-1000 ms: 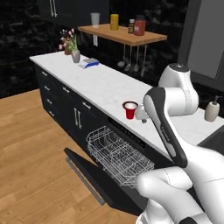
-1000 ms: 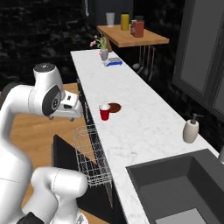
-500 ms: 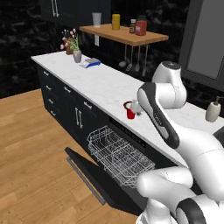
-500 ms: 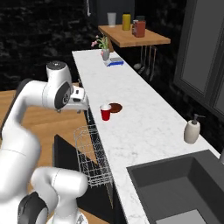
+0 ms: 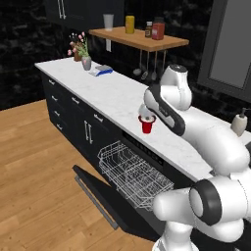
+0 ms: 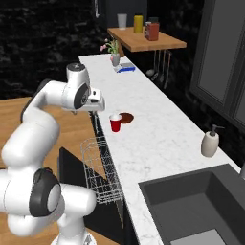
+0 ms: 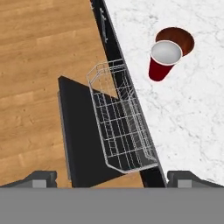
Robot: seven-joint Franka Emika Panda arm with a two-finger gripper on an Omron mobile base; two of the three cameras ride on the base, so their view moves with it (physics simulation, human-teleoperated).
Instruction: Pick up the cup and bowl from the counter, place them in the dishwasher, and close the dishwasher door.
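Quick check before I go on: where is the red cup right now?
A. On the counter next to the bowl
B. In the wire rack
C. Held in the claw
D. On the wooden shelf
A: the cup stands upright on the counter beside the bowl, and the rack holds nothing.

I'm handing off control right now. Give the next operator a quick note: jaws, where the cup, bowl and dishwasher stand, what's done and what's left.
Gripper: jaws open, holding nothing, above the counter edge short of the cup.
Cup: upright on the counter, near the front edge.
Bowl: on the counter right behind the cup.
Dishwasher: door folded down, wire rack pulled out, nothing in it.
Done: nothing loaded.
Left: grasp the cup, put it in the rack, then the bowl, then close the door.
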